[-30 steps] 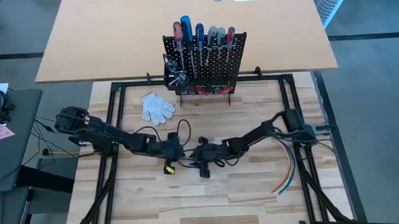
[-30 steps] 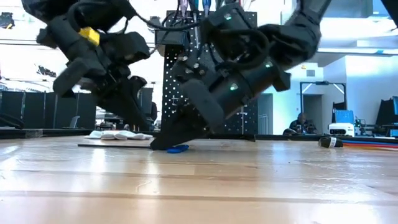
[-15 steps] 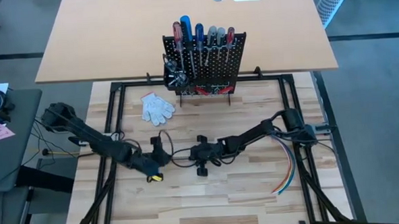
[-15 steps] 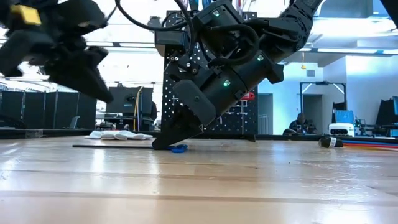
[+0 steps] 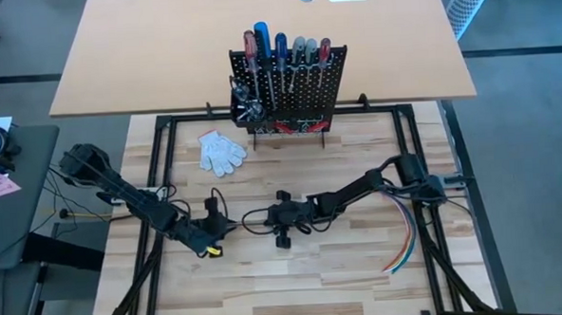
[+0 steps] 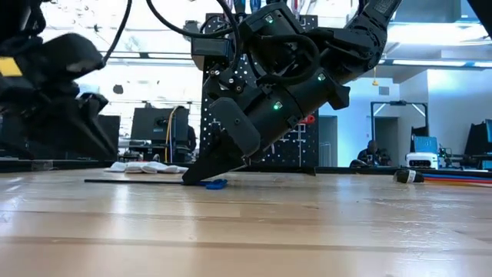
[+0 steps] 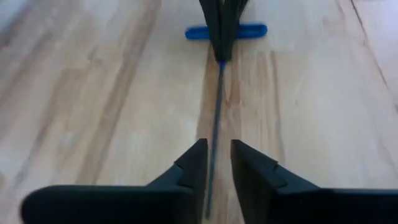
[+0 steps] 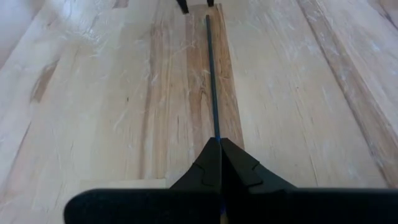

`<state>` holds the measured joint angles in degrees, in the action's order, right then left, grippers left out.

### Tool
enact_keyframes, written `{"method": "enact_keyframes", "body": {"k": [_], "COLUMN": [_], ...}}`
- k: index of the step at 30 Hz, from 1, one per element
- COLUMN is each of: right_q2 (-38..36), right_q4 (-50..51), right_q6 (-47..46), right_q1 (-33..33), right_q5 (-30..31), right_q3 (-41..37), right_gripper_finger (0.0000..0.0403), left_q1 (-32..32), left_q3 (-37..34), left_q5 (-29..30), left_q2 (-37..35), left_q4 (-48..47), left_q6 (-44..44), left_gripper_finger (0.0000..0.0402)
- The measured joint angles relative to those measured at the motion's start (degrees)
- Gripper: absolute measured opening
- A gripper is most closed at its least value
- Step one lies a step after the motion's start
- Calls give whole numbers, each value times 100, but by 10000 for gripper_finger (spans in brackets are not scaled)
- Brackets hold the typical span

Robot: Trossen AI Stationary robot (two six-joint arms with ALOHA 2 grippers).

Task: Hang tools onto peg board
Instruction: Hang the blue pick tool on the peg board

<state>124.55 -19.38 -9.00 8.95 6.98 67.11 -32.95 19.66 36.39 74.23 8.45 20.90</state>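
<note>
A tool with a blue cross handle and a long thin metal shaft lies flat on the wooden table, mid-table. My right gripper is shut on the shaft close to the handle. My left gripper stands at the shaft's free end, open by a narrow gap. The shaft runs between its fingers, and I cannot tell whether they touch it. The black peg board stands at the table's far edge with several screwdrivers hung on it. My right gripper pinches the thin shaft between its two fingers, right beside the blue handle. The fingers slant down from the table's right side and lie nearly along the shaft. The tool lies flat on the table, its shaft pointing at my left gripper.
White gloves lie left of the peg board's foot. A small black bin with bits hangs at the board's left side. A bundle of coloured wires lies near the table's right edge. A black frame borders the table.
My left gripper has drawn back along the shaft toward the table's left edge, away from my right gripper. My right gripper has stayed at the handle end, and the tool still lies on the table.
</note>
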Motion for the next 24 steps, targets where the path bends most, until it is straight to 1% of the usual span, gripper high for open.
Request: {"method": "enact_keyframes", "body": {"k": [4,8,12,18,24], "right_q2": [-9,-81,-311,-605,-699], "right_q4": [-28,-41,-122,-643,-711], "right_q6": [-10,-18,-22,-100,-124], "right_q1": [0,2,4,4,4], "right_q5": [-1,-22,-50,-9,24], "right_q3": [0,-18,-256,-563,-652], "right_gripper_finger": [0,0,0,0,0], "left_q1": [0,0,0,2,2], "left_q3": [-182,-316,-317,-317,-315], "left_q5": [-220,-268,-268,-266,-261], "left_q2": [2,0,0,0,0], "left_q4": [3,-16,-119,-104,119], "left_q6": [271,482,525,493,329], "left_gripper_finger": [102,121,125,122,121]}}
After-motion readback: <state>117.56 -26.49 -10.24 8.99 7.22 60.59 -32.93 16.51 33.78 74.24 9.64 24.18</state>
